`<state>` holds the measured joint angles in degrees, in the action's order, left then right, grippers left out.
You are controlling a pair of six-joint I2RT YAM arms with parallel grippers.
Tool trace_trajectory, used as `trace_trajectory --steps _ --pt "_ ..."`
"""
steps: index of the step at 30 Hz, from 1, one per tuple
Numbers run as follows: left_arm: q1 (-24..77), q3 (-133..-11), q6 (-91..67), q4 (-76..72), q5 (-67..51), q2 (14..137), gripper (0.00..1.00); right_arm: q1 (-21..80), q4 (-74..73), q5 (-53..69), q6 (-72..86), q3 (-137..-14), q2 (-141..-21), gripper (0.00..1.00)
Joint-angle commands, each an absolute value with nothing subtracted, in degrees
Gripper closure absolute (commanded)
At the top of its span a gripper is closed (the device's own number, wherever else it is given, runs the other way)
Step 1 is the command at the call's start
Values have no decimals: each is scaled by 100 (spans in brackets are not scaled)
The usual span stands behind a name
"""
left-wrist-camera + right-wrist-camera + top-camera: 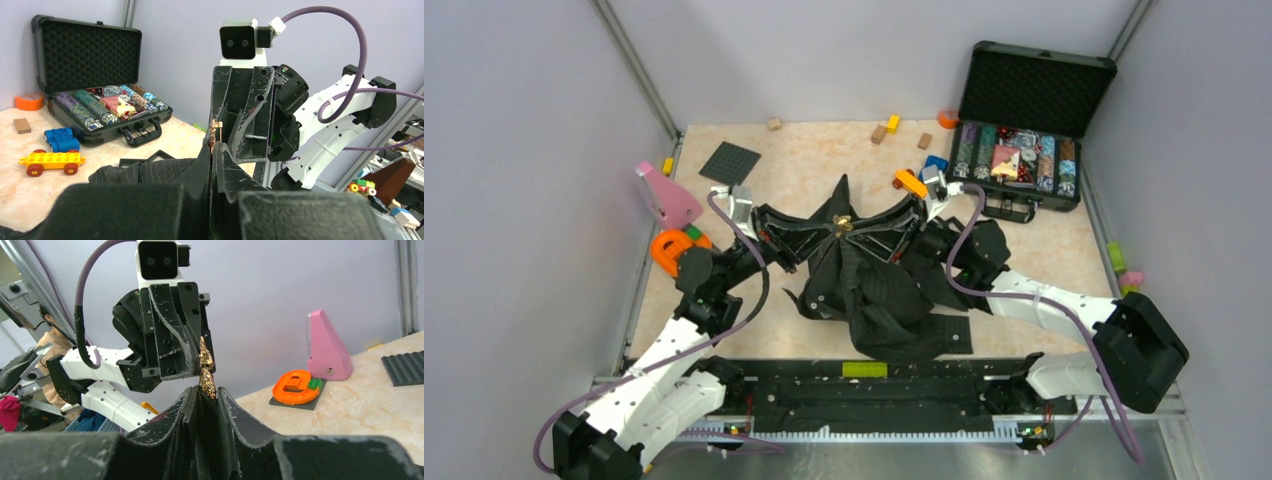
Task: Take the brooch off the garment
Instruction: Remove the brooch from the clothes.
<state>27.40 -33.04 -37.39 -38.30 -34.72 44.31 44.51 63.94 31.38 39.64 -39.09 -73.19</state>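
The garment (874, 290), a near-black pinstriped shirt, hangs bunched at the table's middle, lifted at one peak between my two grippers. The small gold brooch (842, 225) shines at that peak. My left gripper (828, 227) comes in from the left, shut on a fold of the garment (150, 172) just short of the brooch (216, 131). My right gripper (857, 227) faces it from the right. In the right wrist view its jaws (207, 390) pinch the lower end of the brooch (206, 367), with dark fabric (202, 430) bunched between them.
An open black case of chips (1024, 150) stands at the back right. A yellow toy car (911, 183) and a blue block (936, 163) lie near it. At the left are a pink wedge (667, 195), an orange ring (669, 248) and a dark baseplate (730, 162).
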Motion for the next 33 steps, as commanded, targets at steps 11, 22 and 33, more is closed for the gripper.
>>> trace_trajectory --steps 11,22,33 --pt "2725 -3463 -3916 -4391 -3765 4406 100 4602 6902 3128 4030 -4056 -7284 78" --pt "2721 -3519 -3948 -4403 -3965 4503 100 4615 6880 3006 4104 -4095 -7269 86" --pt "2774 -3550 -3559 -4333 -4199 4589 100 4632 6684 2757 4350 -4169 -7259 95"
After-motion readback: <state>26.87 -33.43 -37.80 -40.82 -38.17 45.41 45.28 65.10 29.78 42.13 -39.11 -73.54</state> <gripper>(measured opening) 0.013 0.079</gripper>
